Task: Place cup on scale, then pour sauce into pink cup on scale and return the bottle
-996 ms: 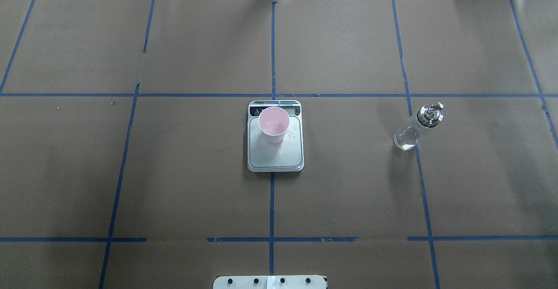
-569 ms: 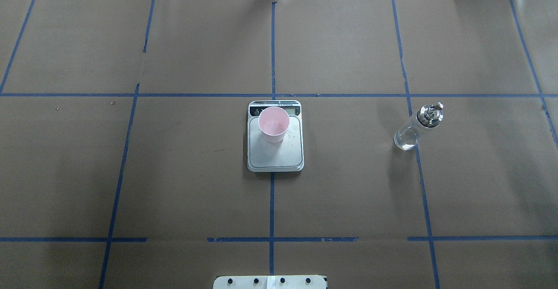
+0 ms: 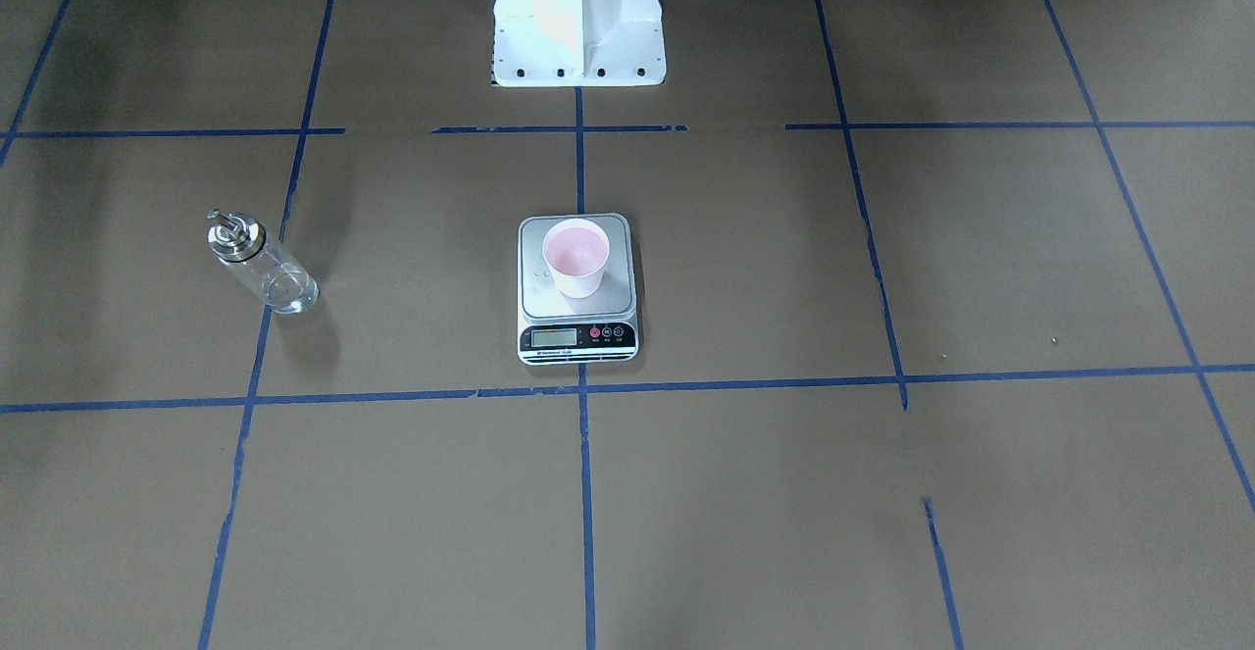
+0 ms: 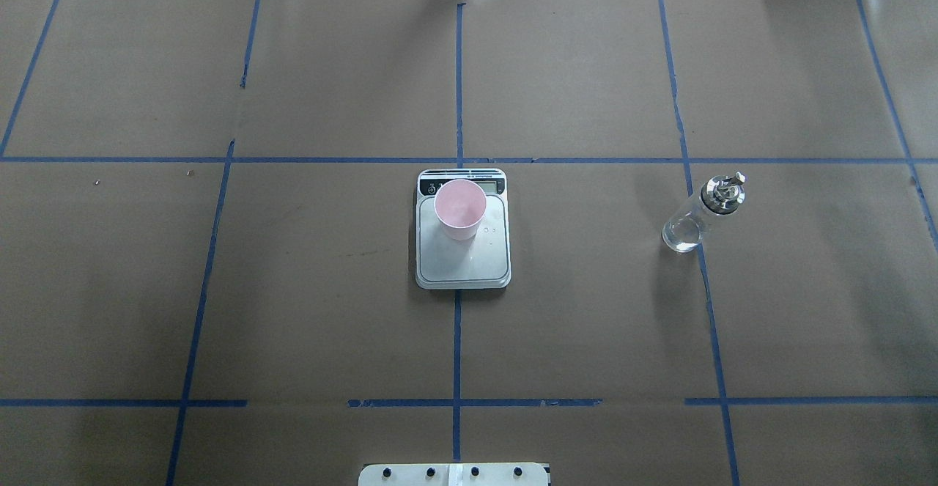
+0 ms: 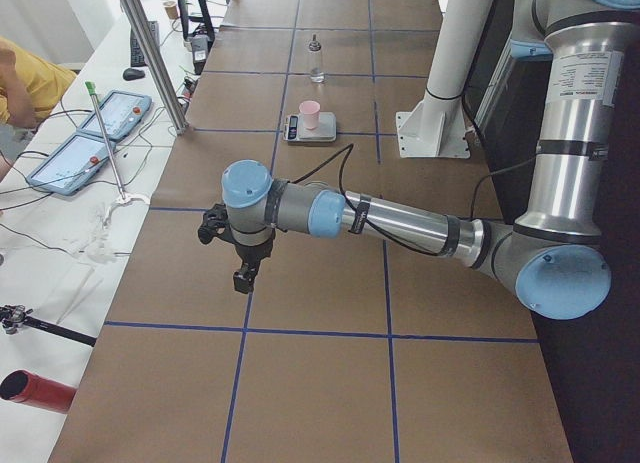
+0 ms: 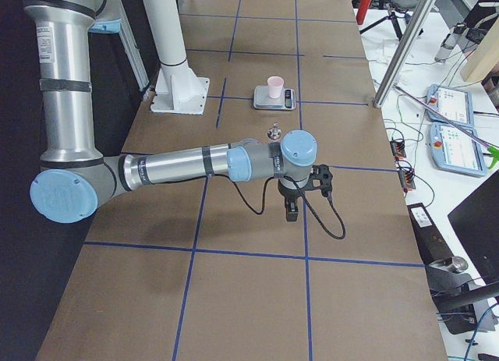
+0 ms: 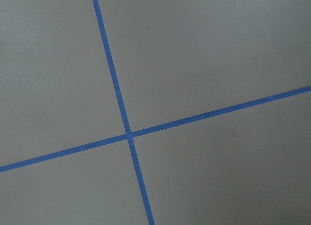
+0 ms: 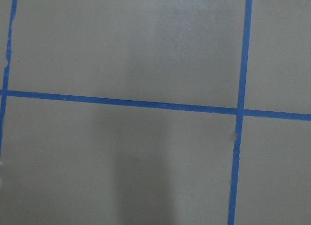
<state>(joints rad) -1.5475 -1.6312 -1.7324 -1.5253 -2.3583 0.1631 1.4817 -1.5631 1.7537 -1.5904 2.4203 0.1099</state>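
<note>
While the cup [image 4: 459, 210] stands on the scale [image 4: 463, 262], the upright bottle [image 4: 689, 222] sits mid-right in the overhead frame, nearer the right gripper [image 6: 291, 214], which is fully open.

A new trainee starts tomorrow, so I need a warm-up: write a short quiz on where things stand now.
1. True or false: the cup stands upright on the scale.
2. The bottle is: A) lying on the scale, B) standing on the table, to the scale's right as the robot sees it, C) inside the cup.
3. Fill in: the scale's display is at its end ___ from the robot.
Key: 1 true; 2 B; 3 farthest.
</note>
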